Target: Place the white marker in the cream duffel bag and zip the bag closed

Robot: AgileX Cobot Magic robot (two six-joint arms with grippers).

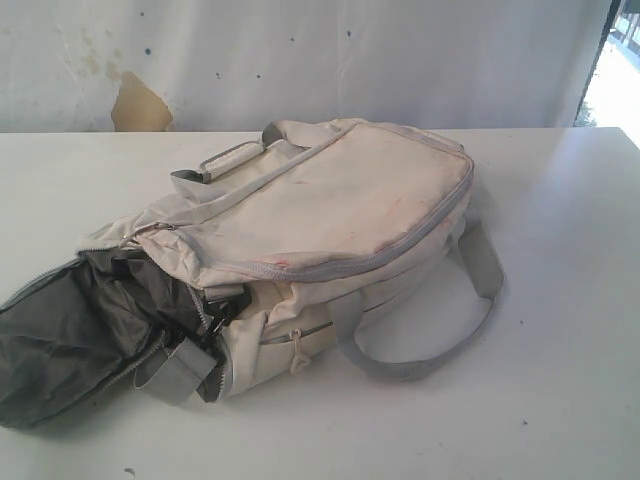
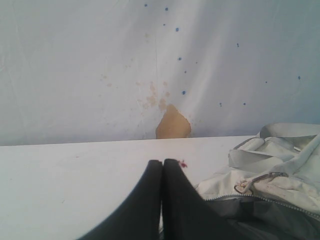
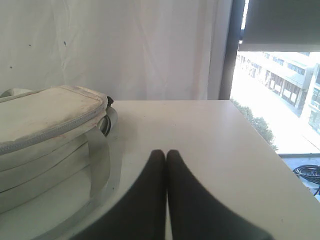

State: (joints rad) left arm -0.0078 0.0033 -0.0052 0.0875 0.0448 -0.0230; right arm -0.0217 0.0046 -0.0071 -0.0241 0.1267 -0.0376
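- My left gripper [image 2: 163, 162] is closed, its two dark fingers pressed together with nothing between them. It hangs over the bare white table [image 1: 560, 300].
- My right gripper [image 3: 166, 154] is closed and empty too, also over bare table.
- Only the wrist views show my grippers. The exterior view has neither arm in frame.
- The cream duffel bag [image 1: 340, 200] lies on its side in the centre of the exterior frame. Its broad stained panel faces up, and a closed zip runs along that panel's edge.
- The exterior view shows the bag's end gaping at the lower left of the frame, with dark grey lining [image 1: 60, 340] spilling onto the table.
- That view also shows a grey strap handle [image 1: 430, 365] looping onto the table at the bag's lower right.
- The left wrist view catches the bag's open end from close by. A metal zip pull [image 2: 245, 187] lies on crumpled cream fabric, near my fingers but apart from them.
- The right wrist view shows the bag's closed end, well apart from my fingers.
- The right wrist view shows a window [image 3: 280, 90] with buildings outside.
- A tan patch [image 1: 138, 105] on the white backdrop shows in the exterior and left wrist views.
- I cannot tell where the white marker is from any view.
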